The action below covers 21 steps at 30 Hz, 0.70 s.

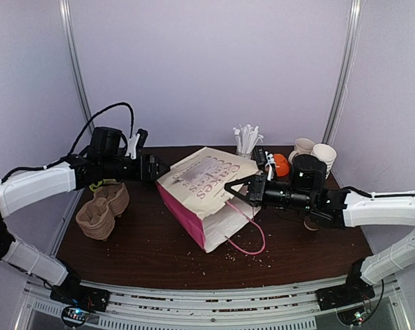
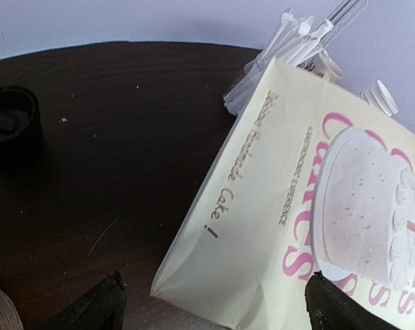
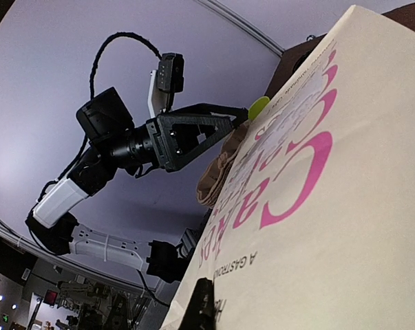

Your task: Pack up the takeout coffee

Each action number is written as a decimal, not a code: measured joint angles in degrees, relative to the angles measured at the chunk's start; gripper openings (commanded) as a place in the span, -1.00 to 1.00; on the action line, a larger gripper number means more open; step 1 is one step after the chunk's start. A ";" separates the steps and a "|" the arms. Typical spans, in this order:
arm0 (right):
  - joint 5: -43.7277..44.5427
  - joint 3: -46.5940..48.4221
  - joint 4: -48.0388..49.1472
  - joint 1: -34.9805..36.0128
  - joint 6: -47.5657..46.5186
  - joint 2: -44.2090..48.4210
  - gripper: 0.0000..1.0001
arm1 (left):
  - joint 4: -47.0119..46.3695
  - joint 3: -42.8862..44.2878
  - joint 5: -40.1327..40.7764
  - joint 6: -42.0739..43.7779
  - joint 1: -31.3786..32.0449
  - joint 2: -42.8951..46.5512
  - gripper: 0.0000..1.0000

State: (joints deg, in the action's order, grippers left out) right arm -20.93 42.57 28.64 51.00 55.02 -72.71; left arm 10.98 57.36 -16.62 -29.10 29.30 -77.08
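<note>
The left gripper (image 1: 154,168), jaws spread, flanks the base of the cream-and-pink paper bag (image 1: 197,196) at the centre of the dark wooden desk (image 1: 124,247). The right gripper (image 1: 232,187), pressed together, pinches the bag's rim. Location of the takeout coffee: cannot tell.

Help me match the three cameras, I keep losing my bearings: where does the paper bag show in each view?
Top external: the paper bag sits mid-frame on the dark table.
Left wrist: the bag fills the right half, cake print facing the camera.
Right wrist: the bag fills the right side, very close.
Shared landmark: its pink lettering.
</note>
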 measured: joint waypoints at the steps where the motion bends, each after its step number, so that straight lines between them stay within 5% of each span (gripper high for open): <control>1: -0.17 -0.46 -0.15 -0.15 -0.33 0.00 -1.00 | 0.07 -0.96 -0.17 -0.24 -0.02 -0.46 0.83; 12: -1.90 -11.10 1.86 -1.29 -1.20 0.13 -1.00 | -3.96 -6.40 -5.81 -4.04 -0.13 -8.72 0.58; 21: -3.08 -15.13 5.35 -2.29 -0.81 0.11 -1.00 | -10.27 -6.99 -10.80 -6.19 -0.13 -14.86 0.10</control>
State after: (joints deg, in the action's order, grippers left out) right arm -24.01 27.44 34.00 48.71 54.22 -72.60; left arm 0.71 50.37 -27.42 -35.29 29.17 -91.94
